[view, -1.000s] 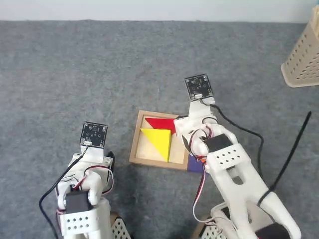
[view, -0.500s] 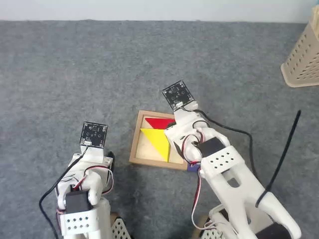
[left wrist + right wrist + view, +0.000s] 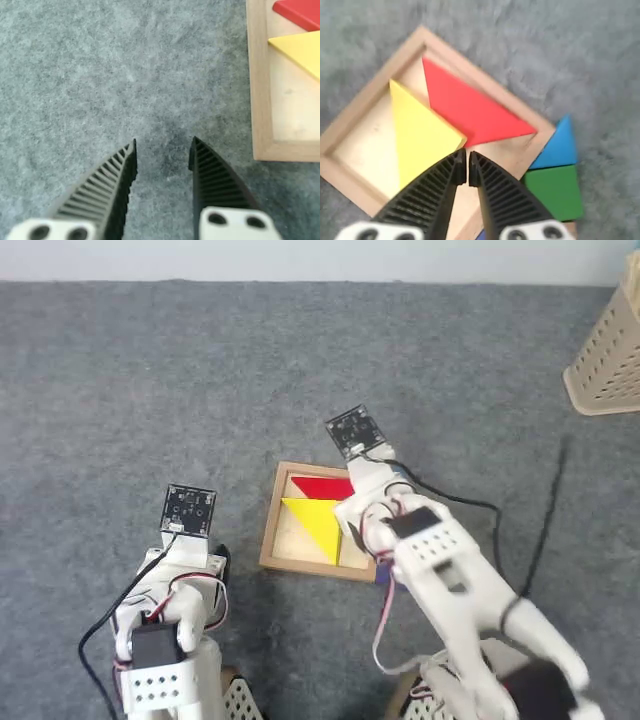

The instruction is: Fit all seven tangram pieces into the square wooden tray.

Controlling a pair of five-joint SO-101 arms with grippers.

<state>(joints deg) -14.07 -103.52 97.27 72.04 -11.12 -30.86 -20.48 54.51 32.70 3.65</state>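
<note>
Red (image 3: 465,112) and yellow (image 3: 417,132) sit in tray (image 3: 490,86); right gripper (image 3: 468,165) above them, fingers nearly touching, empty; left gripper (image 3: 162,150) wide; next likely needs opening, then reaching blue (image 3: 557,147) beside tray.

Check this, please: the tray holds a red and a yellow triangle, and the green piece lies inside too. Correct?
No. The right wrist view shows the green piece outside the tray, beside the blue piece. The red triangle and the yellow triangle do lie inside.
</note>
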